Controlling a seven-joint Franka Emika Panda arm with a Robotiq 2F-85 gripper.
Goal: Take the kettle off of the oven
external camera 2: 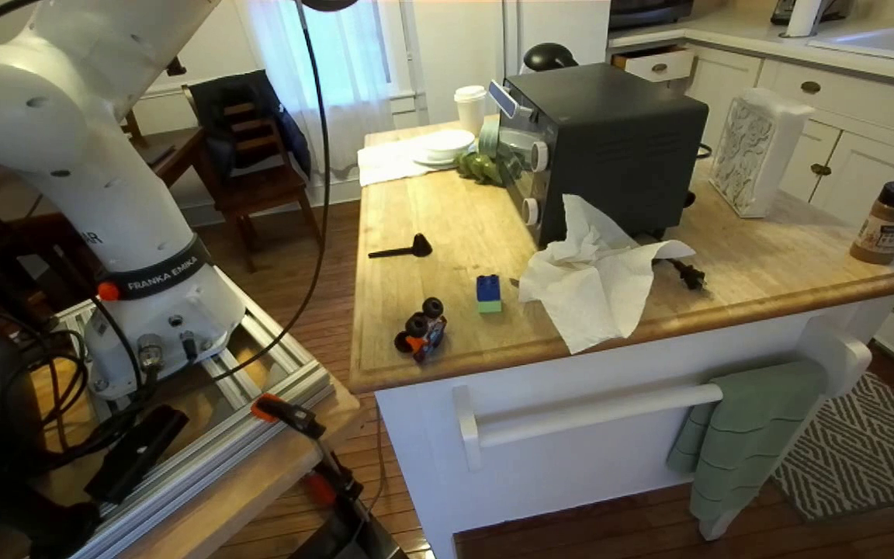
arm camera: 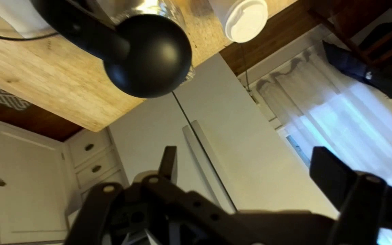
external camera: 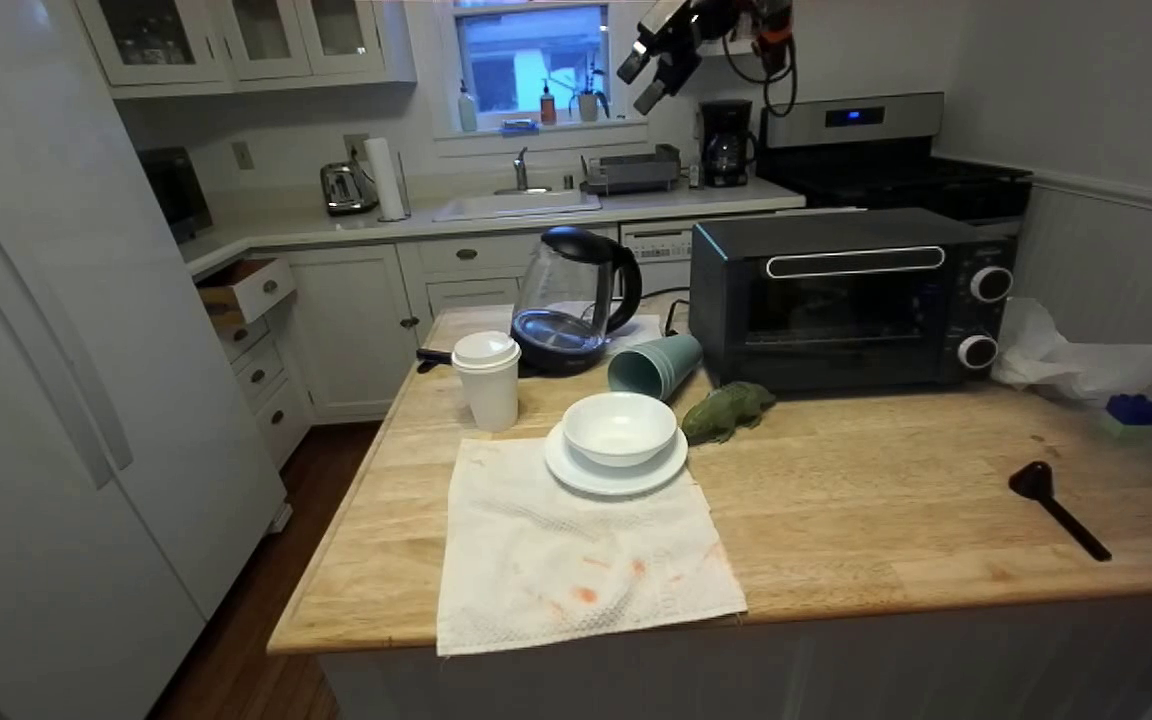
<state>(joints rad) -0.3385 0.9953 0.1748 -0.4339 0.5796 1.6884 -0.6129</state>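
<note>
The kettle [external camera: 576, 300] is a rounded glass jug with a black lid [external camera: 576, 243], a curved black handle [external camera: 629, 285] and a dark base [external camera: 563, 360], and a bluish gleam sits low in the glass. It stands upright on the wooden table [external camera: 856, 520], beside the oven [external camera: 836, 300] and apart from it, with the white cup [external camera: 491, 390] near it. In an exterior view the whole kettle shows from the side, along with the coffee maker [external camera: 726, 145] and the toaster [external camera: 347, 187]. With the oven in front, in an exterior view, little but the kettle's black top [external camera 2: 548, 56] shows; the brown jar [external camera 2: 889, 221], the small toy [external camera 2: 424, 330] and the green towel [external camera 2: 757, 435] are seen there alone. The wrist view looks down on the lid and handle, with the fridge [arm camera: 216, 136] beyond. There the gripper [arm camera: 243, 160] has its two fingers [arm camera: 328, 173] spread wide, with nothing between them.
</note>
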